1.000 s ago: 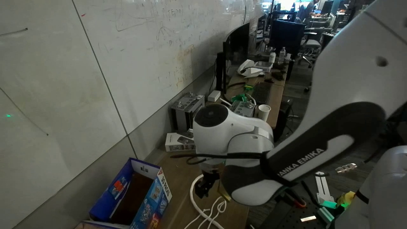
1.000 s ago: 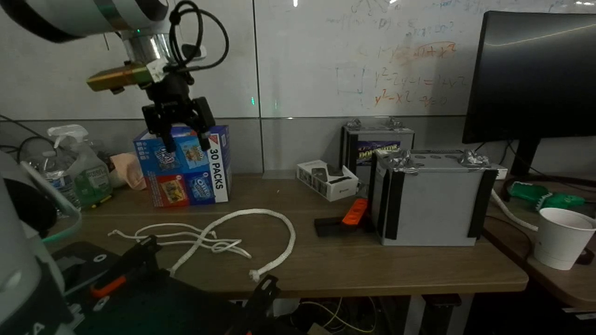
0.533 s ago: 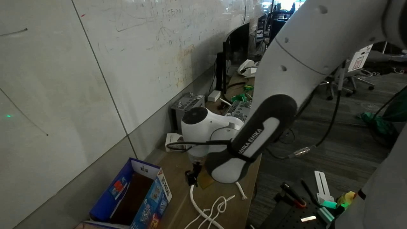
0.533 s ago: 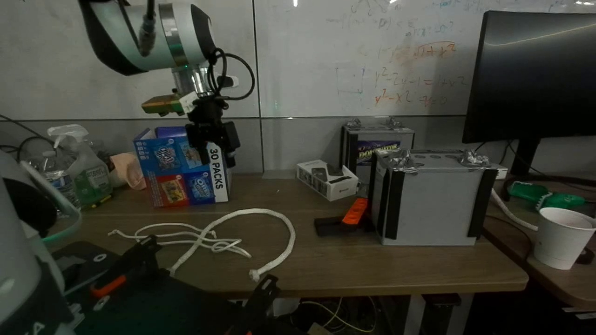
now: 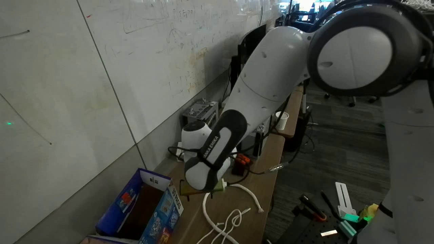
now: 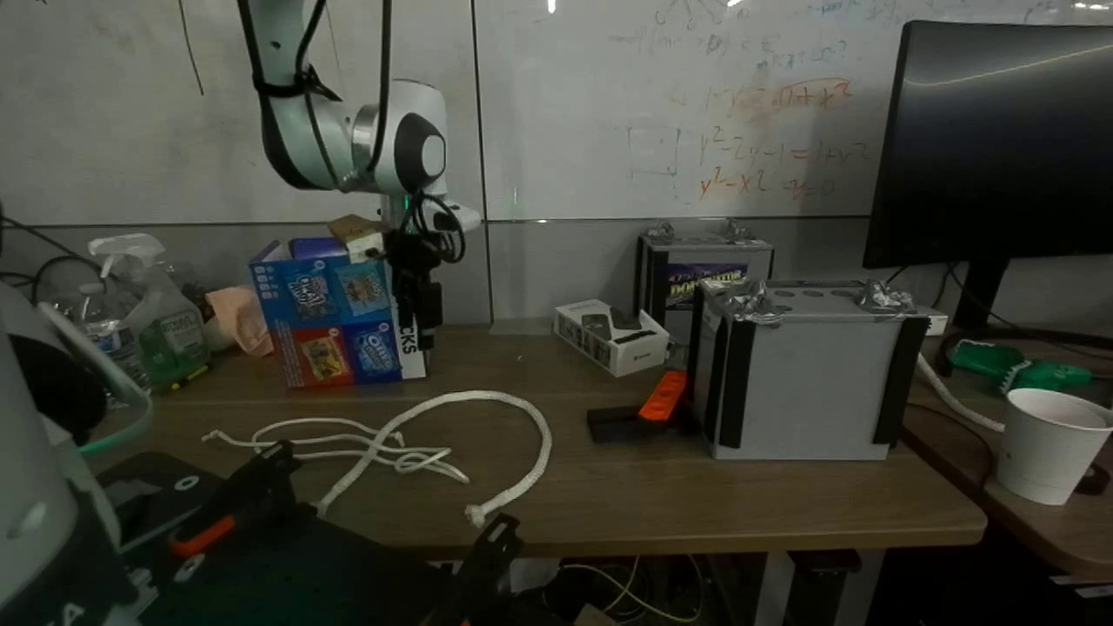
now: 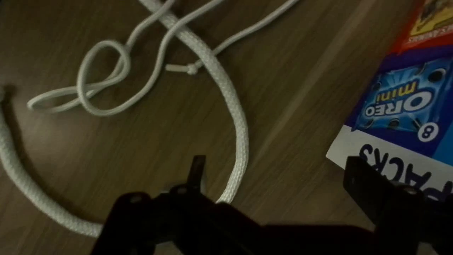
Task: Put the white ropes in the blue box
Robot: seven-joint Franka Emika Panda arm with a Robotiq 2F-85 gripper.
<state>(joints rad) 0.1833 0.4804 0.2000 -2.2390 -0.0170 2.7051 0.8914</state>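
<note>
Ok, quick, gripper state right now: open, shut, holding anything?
Black robot gripper: open, jaws apart, holding nothing; the thick white braided rope lies on the brown wooden table.

The white ropes (image 7: 208, 58), fat and thin, are lying curled and crossing; the blue box (image 6: 335, 323) is standing open near them.

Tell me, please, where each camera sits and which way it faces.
Wrist view: on the wrist, facing down at the white ropes; open end effector at bottom.
An exterior view: high near the blue box, looking along the table; arm shows.
An exterior view: opposite the whiteboard, facing it; arm and end effector show.
Both exterior views share the blue box and white ropes.
</note>
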